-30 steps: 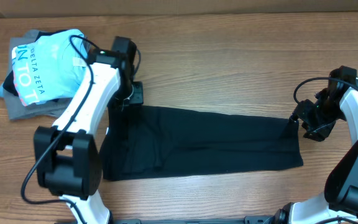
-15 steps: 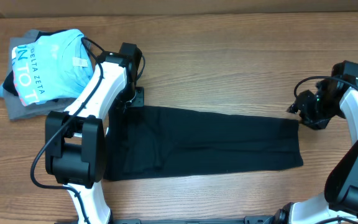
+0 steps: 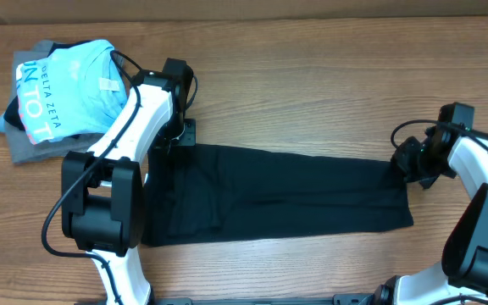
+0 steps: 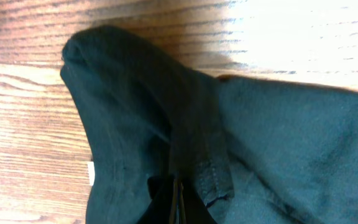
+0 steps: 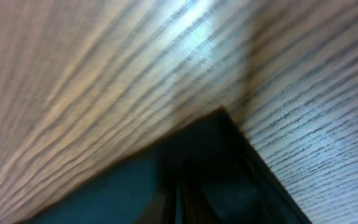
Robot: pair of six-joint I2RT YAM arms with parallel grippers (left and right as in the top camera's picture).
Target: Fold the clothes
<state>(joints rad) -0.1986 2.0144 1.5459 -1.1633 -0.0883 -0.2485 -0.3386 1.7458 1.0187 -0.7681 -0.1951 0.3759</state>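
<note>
A black pair of trousers point(image 3: 295, 195) lies flat and lengthwise across the wooden table, waist to the left. My left gripper point(image 3: 174, 142) sits at the far left corner of the waist. In the left wrist view it point(image 4: 178, 202) is shut, just above a raised fold of the black waistband point(image 4: 197, 149). My right gripper point(image 3: 400, 164) is at the far right corner of the leg ends. The blurred right wrist view shows it point(image 5: 180, 202) shut over that dark corner point(image 5: 222, 149).
A pile of folded clothes, a light blue printed T-shirt point(image 3: 62, 89) on top of a grey garment point(image 3: 36, 146), lies at the far left of the table. Cardboard-coloured edging point(image 3: 244, 8) runs along the table's back edge.
My right gripper moved left onto the trousers' far right corner and shut there. The left gripper shut above the waistband, its arm shifting slightly.
</note>
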